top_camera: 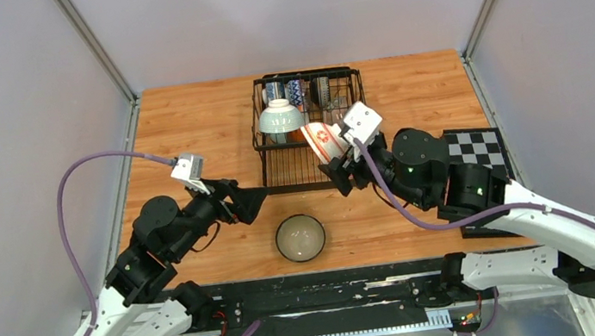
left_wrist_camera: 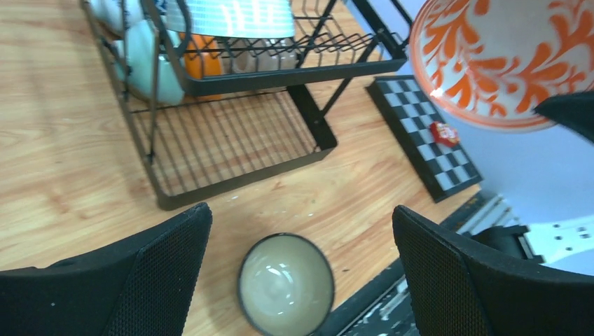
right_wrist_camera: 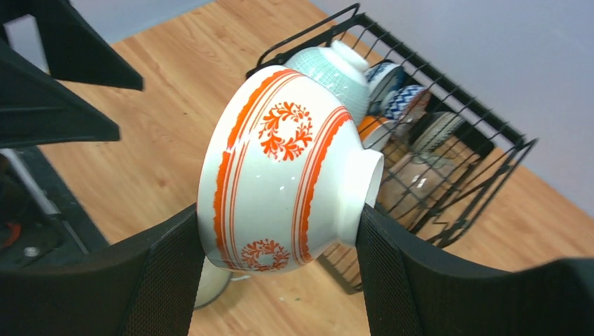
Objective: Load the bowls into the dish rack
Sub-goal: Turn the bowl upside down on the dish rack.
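In the left wrist view, the top and right edges cut the white-and-orange bowl, so only a part of its inside shows. The dish rack loses its upper tier at the top edge. A pale green bowl and an orange bowl in it sit partly behind wires. A red spot on the checkered board is too small to name (only its colour is clear). In the right wrist view, the dark-rimmed bowl on the table is almost fully hidden behind the white-and-orange bowl.
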